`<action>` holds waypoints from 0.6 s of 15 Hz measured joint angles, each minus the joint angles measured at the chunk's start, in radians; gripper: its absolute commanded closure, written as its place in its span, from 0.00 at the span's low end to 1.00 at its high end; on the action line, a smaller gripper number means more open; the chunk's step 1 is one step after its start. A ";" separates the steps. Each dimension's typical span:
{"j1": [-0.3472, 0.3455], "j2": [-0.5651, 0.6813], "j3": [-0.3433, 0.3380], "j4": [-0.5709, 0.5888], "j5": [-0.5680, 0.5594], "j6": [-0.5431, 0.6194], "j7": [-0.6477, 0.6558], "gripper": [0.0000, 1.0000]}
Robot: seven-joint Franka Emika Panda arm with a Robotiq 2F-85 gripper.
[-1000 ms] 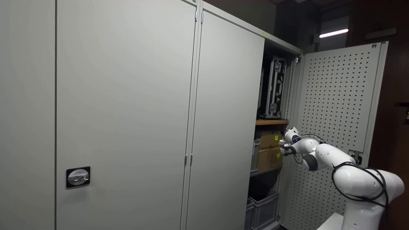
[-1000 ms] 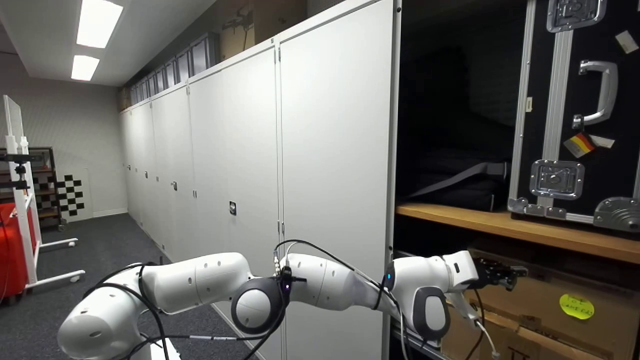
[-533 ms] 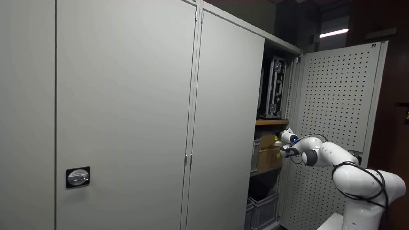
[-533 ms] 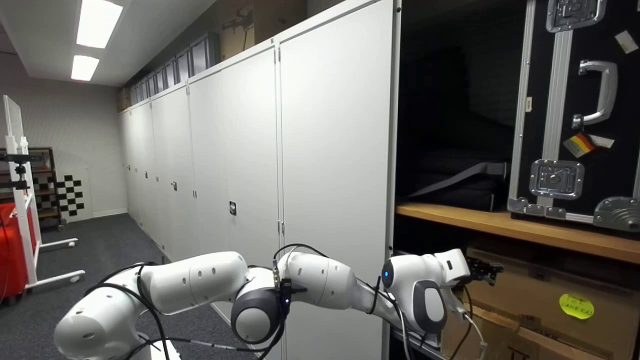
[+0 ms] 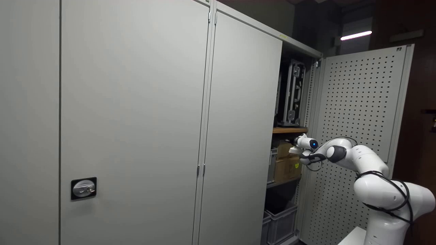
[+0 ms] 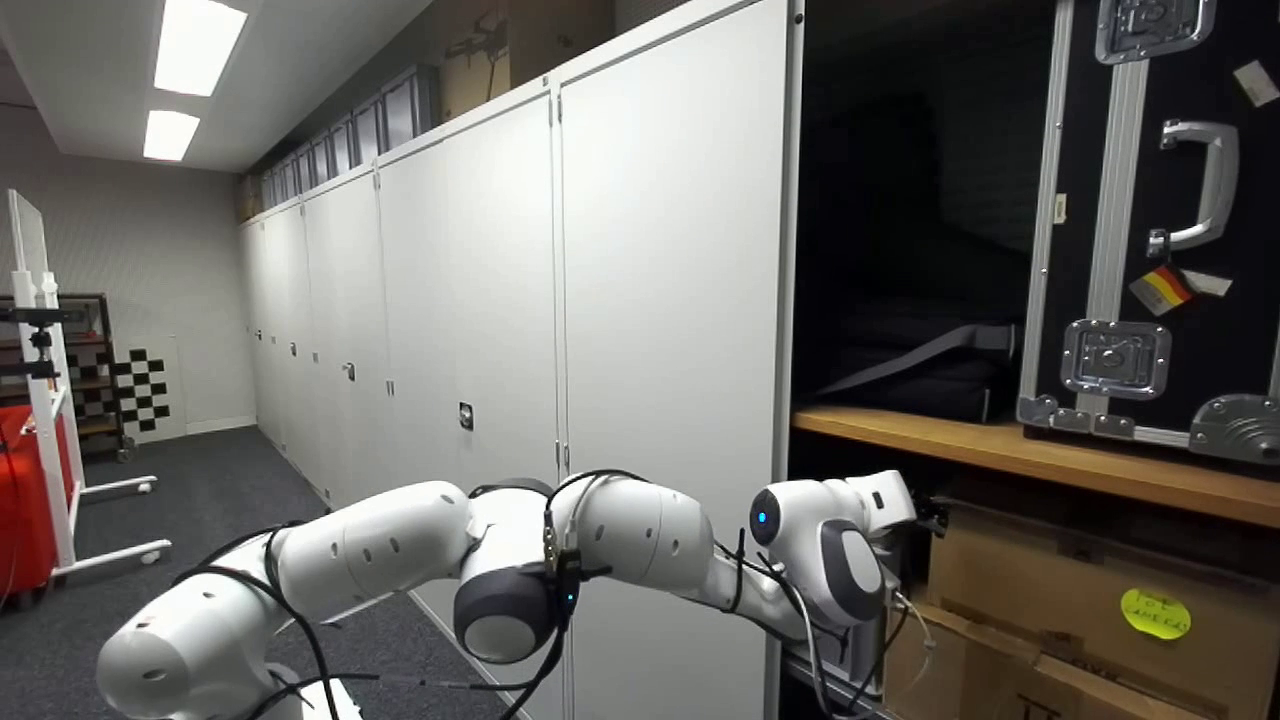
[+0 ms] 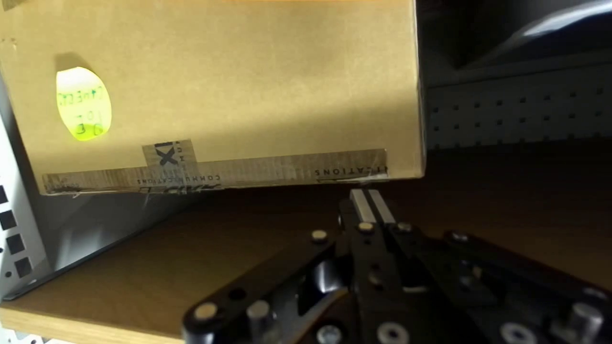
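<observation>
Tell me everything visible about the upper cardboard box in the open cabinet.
The upper cardboard box is brown, with a yellow handwritten sticker on its front and printed tape along the top edge. It sits roughly level below the wooden shelf, apparently stacked on another box. The shut gripper is near its top edge; whether they touch is unclear.

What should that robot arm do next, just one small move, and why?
I'd probably ease the gripper slightly back from the cardboard box: the jaws are shut with nothing between them, close to the box's upper edge and below the wooden shelf, where room looks tight.
</observation>
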 measured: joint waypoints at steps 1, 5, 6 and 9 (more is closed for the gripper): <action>-0.028 -0.024 0.026 -0.033 -0.068 0.000 0.058 1.00; -0.168 -0.115 0.153 -0.175 -0.392 0.000 0.335 1.00; -0.208 -0.135 0.195 -0.214 -0.480 0.000 0.403 1.00; -0.336 -0.189 0.337 -0.338 -0.741 0.001 0.587 1.00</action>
